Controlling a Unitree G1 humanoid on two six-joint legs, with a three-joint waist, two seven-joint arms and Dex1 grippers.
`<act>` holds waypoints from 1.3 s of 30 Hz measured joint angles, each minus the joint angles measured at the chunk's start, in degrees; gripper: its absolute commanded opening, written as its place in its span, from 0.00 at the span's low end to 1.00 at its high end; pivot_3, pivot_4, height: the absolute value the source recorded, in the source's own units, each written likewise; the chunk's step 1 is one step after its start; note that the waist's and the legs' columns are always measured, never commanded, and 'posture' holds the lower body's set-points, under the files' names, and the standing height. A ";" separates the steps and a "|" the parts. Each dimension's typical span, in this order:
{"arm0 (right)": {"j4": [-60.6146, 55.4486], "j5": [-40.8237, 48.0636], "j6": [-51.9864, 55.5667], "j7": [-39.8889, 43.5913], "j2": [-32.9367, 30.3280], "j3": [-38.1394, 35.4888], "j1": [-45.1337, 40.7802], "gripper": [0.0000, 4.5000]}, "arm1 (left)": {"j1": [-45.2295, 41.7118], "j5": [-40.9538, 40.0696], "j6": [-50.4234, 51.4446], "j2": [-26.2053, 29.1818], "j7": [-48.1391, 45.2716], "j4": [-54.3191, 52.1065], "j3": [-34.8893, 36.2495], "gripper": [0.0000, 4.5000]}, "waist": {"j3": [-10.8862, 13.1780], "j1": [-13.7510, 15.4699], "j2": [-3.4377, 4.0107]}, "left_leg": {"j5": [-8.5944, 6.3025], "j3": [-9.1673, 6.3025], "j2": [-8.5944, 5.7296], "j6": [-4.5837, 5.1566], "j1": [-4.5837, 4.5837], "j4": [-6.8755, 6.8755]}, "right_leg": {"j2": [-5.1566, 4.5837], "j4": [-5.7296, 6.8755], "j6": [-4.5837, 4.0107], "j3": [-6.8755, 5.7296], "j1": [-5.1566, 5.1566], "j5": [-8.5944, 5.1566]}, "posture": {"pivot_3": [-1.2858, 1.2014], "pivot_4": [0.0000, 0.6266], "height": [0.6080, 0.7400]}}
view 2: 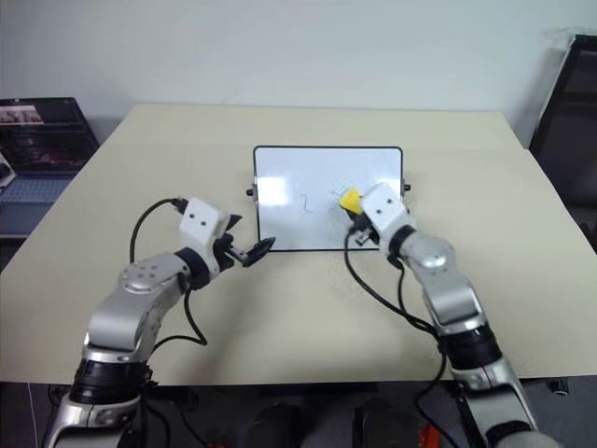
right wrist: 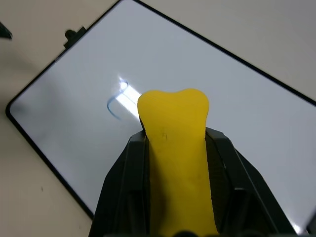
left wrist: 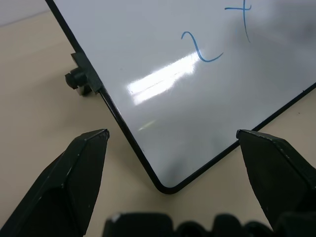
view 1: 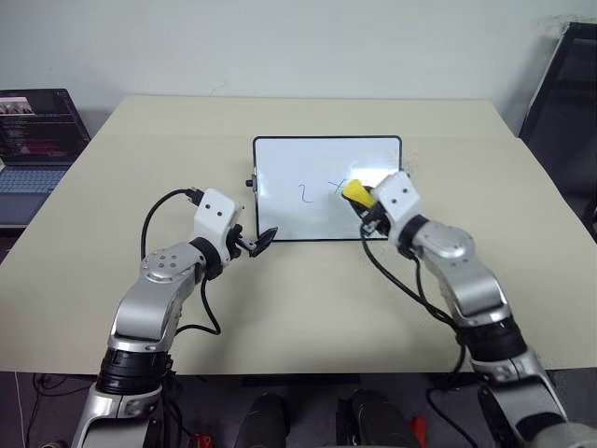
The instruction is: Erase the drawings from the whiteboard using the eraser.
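Small glossy white whiteboard with a thin black frame and side knobs, standing mid-way across the beige table. Right gripper clenched on the small oblong bright yellow eraser, held over the board's right half, just beside the faint blue cross stroke; contact with the surface hard to judge. Left gripper spread wide, grasping nothing, hovering at the board's near left corner, one finger over bare table and the other past the near edge. Thin blue drawings partly remaining: a "2" at the middle and a cross beside it. Likely risks: board sliding under a sideways wipe, since nothing pins it down; eraser skimming above the surface and leaving ink; eraser twisting in the narrow grip under pressure; the "2" left untouched if strokes stay short.
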 measured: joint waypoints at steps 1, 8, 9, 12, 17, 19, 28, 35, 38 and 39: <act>1.52 -0.84 0.05 -0.13 0.57 0.58 -1.42 0.25 | -0.49 -0.01 0.01 0.01 -0.25 0.07 -0.33 1.00 | 0.00 0.00 -0.01 | 0.00 -0.01 0.00 0.00 -0.01 0.00 | -0.01 -0.01 0.00 -0.02 0.00 0.00 | 0.52 0.24 1.00; 17.30 -5.40 -1.17 0.05 2.27 4.40 -12.02 0.25 | -3.83 -0.27 0.24 0.28 -2.17 0.09 -0.89 1.00 | 0.01 0.08 -0.01 | 0.00 -0.01 -0.02 0.00 -0.02 0.00 | -0.04 0.00 -0.01 -0.07 -0.02 0.00 | 0.52 0.24 1.00; 19.22 -5.73 -1.56 0.02 2.28 4.44 -12.89 0.25 | -3.96 -0.28 0.24 0.28 -2.27 0.08 -0.96 1.00 | 0.01 0.08 -0.01 | 0.00 -0.02 -0.02 0.00 -0.02 -0.01 | -0.04 0.00 -0.01 -0.08 -0.02 0.00 | 0.52 0.24 1.00; 24.30 -7.39 -2.90 -0.22 2.20 4.47 -14.67 0.25 | -4.05 -0.27 0.27 0.28 -2.40 0.07 -1.04 1.00 | 0.01 0.07 0.00 | 0.00 -0.01 -0.01 0.00 -0.02 -0.02 | -0.05 -0.01 -0.01 -0.07 -0.03 0.00 | 0.52 0.24 1.00; 29.37 -8.96 -5.51 0.09 2.11 4.93 -17.03 0.25 | -4.04 -0.43 1.17 0.24 -2.55 -0.50 -2.11 1.00 | 0.01 -0.17 0.00 | 0.00 0.02 -0.02 0.00 -0.01 0.01 | -0.05 0.07 -0.01 -0.05 -0.04 0.00 | 0.52 0.24 1.00; 30.38 -10.12 -6.24 0.36 2.05 5.69 -17.81 0.25 | -4.05 -0.50 1.33 0.24 -2.63 -0.69 -2.13 1.00 | 0.01 -0.29 0.00 | 0.00 0.01 -0.02 0.00 0.00 0.02 | -0.04 0.10 -0.01 -0.06 -0.05 0.00 | 0.52 0.24 1.00; 27.73 -12.12 -6.74 4.14 -1.43 7.01 -15.77 0.25 | -4.04 -0.64 1.34 0.24 -3.46 -1.07 -2.22 1.00 | 0.01 -0.12 0.00 | 0.00 -0.01 -0.03 0.00 0.07 0.05 | -0.05 0.11 0.00 -0.06 0.04 0.01 | 0.52 0.24 1.00; 29.64 -12.05 -6.59 1.30 -1.38 4.97 -16.63 0.25 | -4.05 -0.71 1.41 -0.09 -3.69 -1.60 -3.25 1.00 | 0.01 -0.14 0.00 | 0.00 -0.02 -0.04 0.00 0.30 0.05 | -0.05 0.12 0.00 -0.05 0.30 0.01 | 0.52 0.24 1.00; 28.95 -11.83 -5.63 3.16 -1.49 4.44 -16.37 0.25 | -4.05 -0.81 1.58 -0.10 -3.70 -1.67 -3.55 1.00 | 0.01 -0.14 0.00 | 0.00 -0.03 -0.03 0.00 0.32 0.03 | -0.05 0.11 0.00 -0.05 0.31 0.00 | 0.52 0.24 1.00; 27.69 -11.82 -4.93 4.86 -1.82 4.61 -15.66 0.25 | -4.05 -0.89 1.74 -0.11 -3.71 -1.79 -3.67 1.00 | 0.01 -0.14 0.00 | 0.00 -0.05 -0.03 0.00 0.32 0.02 | -0.05 0.08 0.00 -0.05 0.32 0.00 | 0.52 0.24 1.00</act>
